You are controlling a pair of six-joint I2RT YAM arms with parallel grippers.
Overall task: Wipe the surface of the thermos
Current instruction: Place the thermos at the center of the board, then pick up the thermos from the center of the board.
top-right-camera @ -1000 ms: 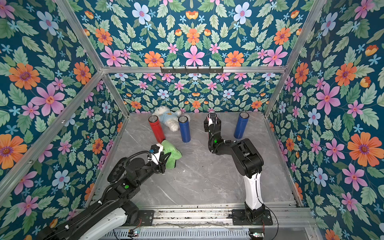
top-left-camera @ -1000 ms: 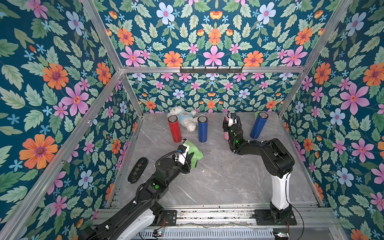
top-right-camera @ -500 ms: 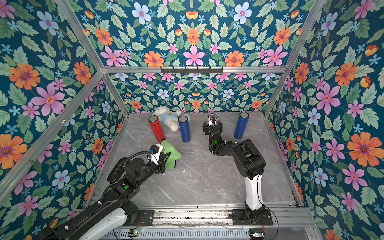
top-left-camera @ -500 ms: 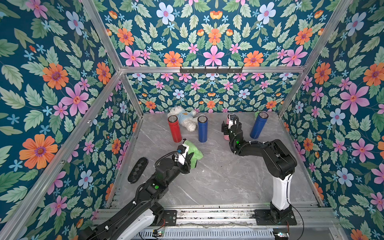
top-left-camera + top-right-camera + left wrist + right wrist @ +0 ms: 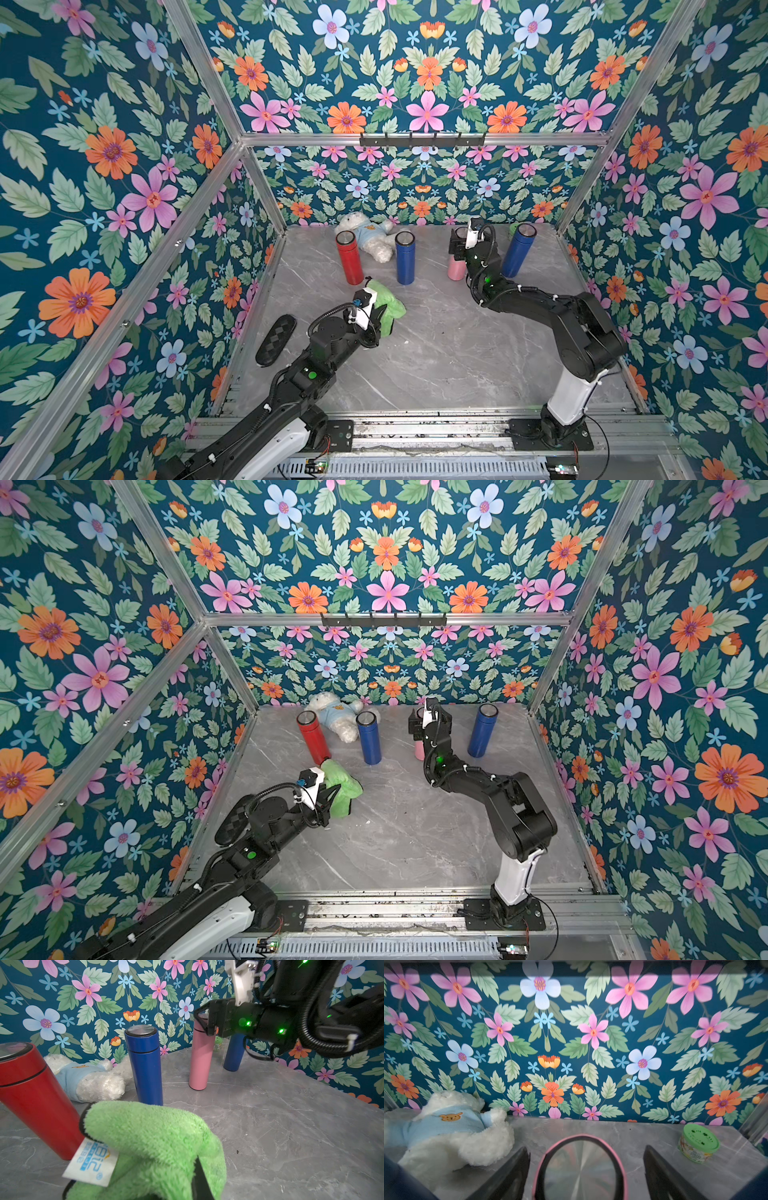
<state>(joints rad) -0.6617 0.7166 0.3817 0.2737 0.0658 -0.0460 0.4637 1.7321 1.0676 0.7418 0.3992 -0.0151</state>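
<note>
A pink thermos (image 5: 456,269) (image 5: 419,751) stands upright at the back of the table, with a metal lid (image 5: 580,1169). My right gripper (image 5: 457,245) (image 5: 585,1152) is at its top and open. One black finger (image 5: 517,1165) stands on each side of the lid, with a gap to it. My left gripper (image 5: 380,318) (image 5: 332,799) is shut on a fluffy green cloth (image 5: 390,305) (image 5: 149,1136), held up over the table, left of centre. One black left fingertip shows against the cloth.
A red thermos (image 5: 349,259) and a blue thermos (image 5: 405,259) stand just behind the cloth. Another blue thermos (image 5: 517,251) stands right of the pink one. A white teddy bear (image 5: 370,239) and a green-lidded tub (image 5: 697,1145) sit by the back wall. A black oval pad (image 5: 275,338) lies at the left.
My right gripper's jaws have spread wider around the top of the pink thermos. The left arm and the cloth have stayed put.
</note>
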